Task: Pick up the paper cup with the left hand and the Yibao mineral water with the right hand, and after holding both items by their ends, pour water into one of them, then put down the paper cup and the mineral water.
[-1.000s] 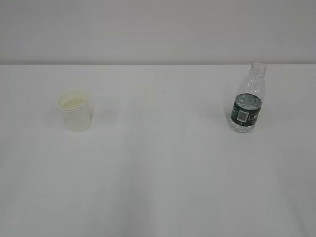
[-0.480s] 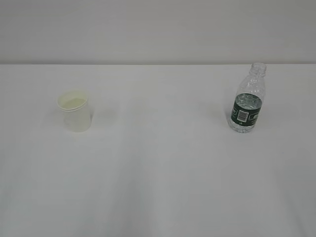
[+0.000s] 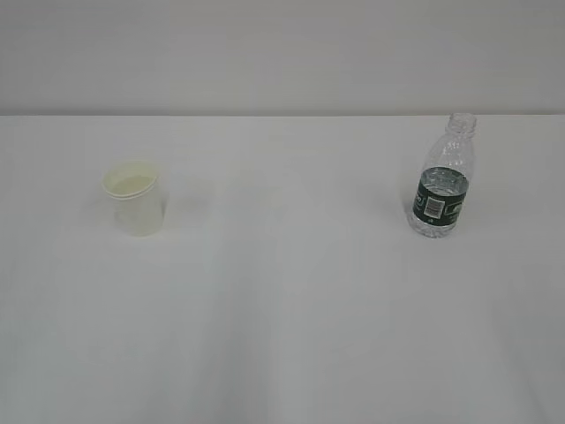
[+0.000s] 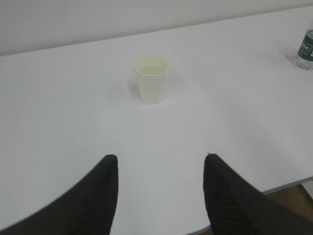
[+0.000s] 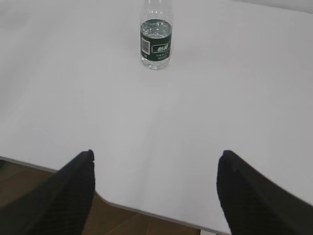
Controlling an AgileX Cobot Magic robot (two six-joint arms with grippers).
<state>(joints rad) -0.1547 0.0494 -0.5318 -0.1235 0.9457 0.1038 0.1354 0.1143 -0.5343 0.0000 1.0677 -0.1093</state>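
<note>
The paper cup (image 3: 134, 196) stands upright on the left of the white table (image 3: 282, 291), cream-white, with some liquid inside; the left wrist view has the cup (image 4: 151, 79) well ahead of the fingers. The Yibao mineral water (image 3: 443, 177) stands upright at the right, uncapped, with a dark green label, and the right wrist view has this bottle (image 5: 156, 39) far ahead. My left gripper (image 4: 160, 157) is open and empty near the table's front edge. My right gripper (image 5: 155, 154) is open wider, empty, over the front edge. Neither arm shows in the exterior view.
The table's front edge (image 5: 146, 210) runs just under the right gripper, with brown floor (image 5: 58, 196) below it. A pale wall (image 3: 282, 53) rises behind the table's far edge. The bottle's base (image 4: 305, 51) shows at the right edge of the left wrist view.
</note>
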